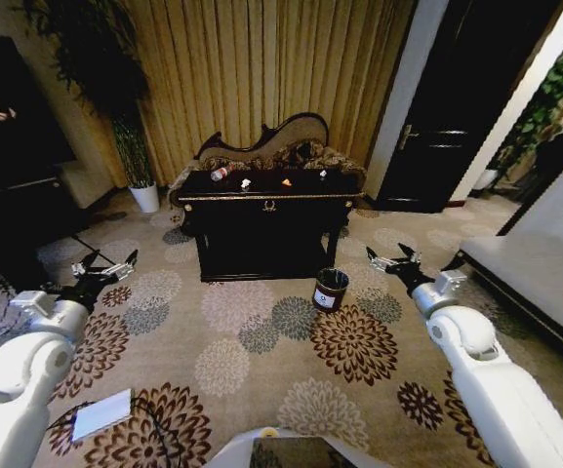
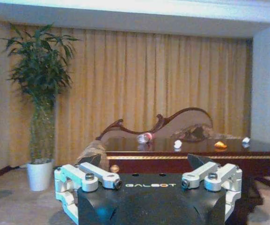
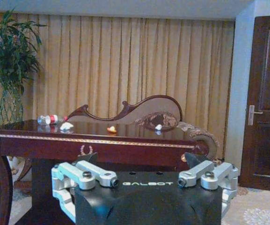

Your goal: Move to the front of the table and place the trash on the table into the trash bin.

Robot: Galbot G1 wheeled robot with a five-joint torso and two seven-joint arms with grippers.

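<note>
Head view shows the black table [image 1: 269, 219] standing well ahead of the robot on the flowered carpet [image 1: 261, 341], its gold-trimmed edge facing the camera and the patterned sofa [image 1: 271, 146] just behind it. On the tabletop lies the trash: a clear bottle [image 1: 221, 174] with a red cap on its side toward the left end, a white crumpled scrap [image 1: 246, 183] next to it, a small orange piece [image 1: 286, 181] near the middle, and another small white bit [image 1: 323, 175] toward the right end. The trash bin [image 1: 331, 290] stands on the carpet in front of the table's right end, its white label turned toward the robot.

Both arms are raised in front of the body, well short of the table. The left claw [image 1: 106, 270] hangs over the carpet at the left with its fingers spread apart and nothing between them. The right claw [image 1: 393, 259] hangs at the right, near the bin but apart from it, likewise spread and holding nothing. A potted plant [image 1: 130, 117] stands by the curtain to the left of the table, and a dark door [image 1: 452, 117] is at the right.
</note>
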